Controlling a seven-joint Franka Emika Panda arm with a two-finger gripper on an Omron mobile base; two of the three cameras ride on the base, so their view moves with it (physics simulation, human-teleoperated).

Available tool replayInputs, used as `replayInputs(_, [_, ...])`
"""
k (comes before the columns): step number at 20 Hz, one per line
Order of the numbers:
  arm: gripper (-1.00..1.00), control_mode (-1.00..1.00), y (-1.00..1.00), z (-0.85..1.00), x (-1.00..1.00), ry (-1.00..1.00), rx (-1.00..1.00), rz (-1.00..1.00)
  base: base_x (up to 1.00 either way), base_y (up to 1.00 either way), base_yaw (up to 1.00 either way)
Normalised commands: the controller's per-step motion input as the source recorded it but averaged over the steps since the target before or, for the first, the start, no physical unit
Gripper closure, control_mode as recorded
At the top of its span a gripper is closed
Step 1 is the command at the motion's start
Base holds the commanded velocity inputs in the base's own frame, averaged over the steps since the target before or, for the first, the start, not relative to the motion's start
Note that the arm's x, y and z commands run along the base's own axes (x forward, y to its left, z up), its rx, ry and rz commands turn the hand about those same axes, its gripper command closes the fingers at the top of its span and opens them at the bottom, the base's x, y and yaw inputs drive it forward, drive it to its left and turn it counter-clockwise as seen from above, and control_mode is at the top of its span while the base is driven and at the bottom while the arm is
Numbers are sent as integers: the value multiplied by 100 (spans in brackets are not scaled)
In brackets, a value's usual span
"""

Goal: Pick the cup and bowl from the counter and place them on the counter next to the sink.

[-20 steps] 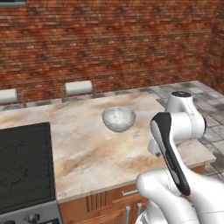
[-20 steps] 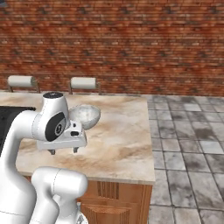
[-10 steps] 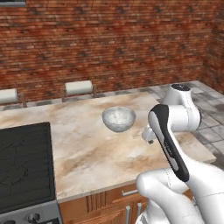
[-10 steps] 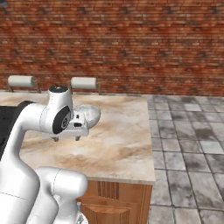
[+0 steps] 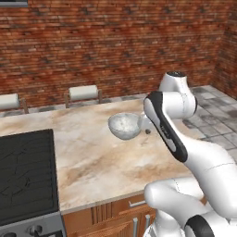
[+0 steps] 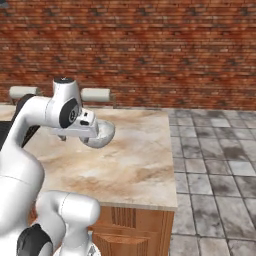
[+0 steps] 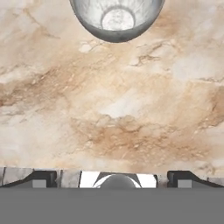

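The bowl (image 5: 124, 126) is a pale mottled glassy dish standing upright on the marbled counter (image 5: 92, 162), toward its far right part. My gripper (image 5: 145, 127) hangs on the near side of the bowl, well above the stone and apart from it. In the right base view the hand covers the left part of the bowl (image 6: 104, 135), with the gripper (image 6: 80, 139) in front of it. The hand view has the bowl (image 7: 117, 19) at the top and bare counter (image 7: 113, 109) below; the gripper (image 7: 113, 179) is open with nothing between its fingertips (image 7: 41, 179). The cup and the sink are out of view.
A black stove top (image 5: 25, 171) takes up the counter's left end. Two stools with pale padded backrests stand behind the back edge. The counter ends on the right at a grey tiled floor (image 6: 210, 165).
The arm has swung left and away from the base, bringing the hand from the counter's right edge up beside the bowl. The bowl has stayed put and the jaws have stayed open.
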Motion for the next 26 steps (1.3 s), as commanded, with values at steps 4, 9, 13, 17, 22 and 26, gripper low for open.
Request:
replayInputs(4, [-100, -100, 18, 14, 76, 10, -6, -14, 0, 0, 0])
replayInputs(9, [-100, -100, -4, -1, 79, 4, 0, -14, 0, 0, 0])
replayInputs(13, [-100, -100, -20, -22, 78, 6, 0, -10, 0, 0, 0])
replayInputs(17, [-100, -100, -28, -31, 62, 2, 10, -7, 0, 0, 0])
replayInputs(22, [-100, -100, -30, -24, 57, 0, 11, -5, 0, 0, 0])
replayInputs(26, [-100, -100, -23, -12, 58, 0, 7, -4, 0, 0, 0])
